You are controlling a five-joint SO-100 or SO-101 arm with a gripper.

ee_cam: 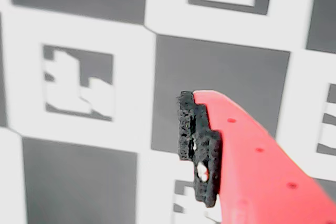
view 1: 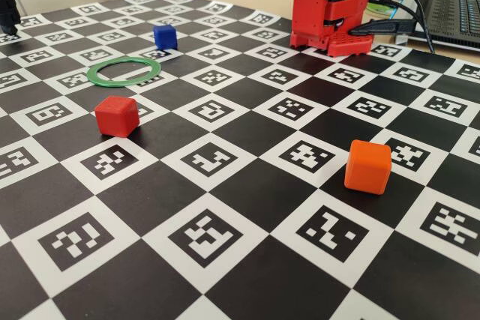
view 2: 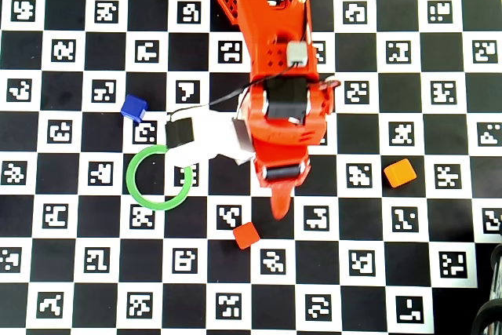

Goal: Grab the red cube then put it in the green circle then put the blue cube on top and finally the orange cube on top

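The red cube [view 1: 117, 115] sits on the checkered board; in the overhead view [view 2: 246, 234] it lies just below and left of my gripper [view 2: 280, 208]. The gripper hangs above the board, its tip looking narrow and shut with nothing in it. The wrist view shows one red finger with black pads [ee_cam: 199, 145] over bare board and no cube. The green circle [view 1: 120, 83] [view 2: 130, 178] lies flat and empty. The blue cube [view 1: 165, 35] [view 2: 134, 107] stands beyond the ring. The orange cube [view 1: 368, 165] [view 2: 400, 172] stands far right. The gripper is out of the fixed view.
The red arm base [view 1: 330, 5] stands at the board's far edge, with cables [view 1: 397, 24] and a laptop [view 1: 457, 13] beside it. The arm [view 2: 282, 76] stretches over the board's middle. A black object [view 1: 7, 9] sits at the far left edge.
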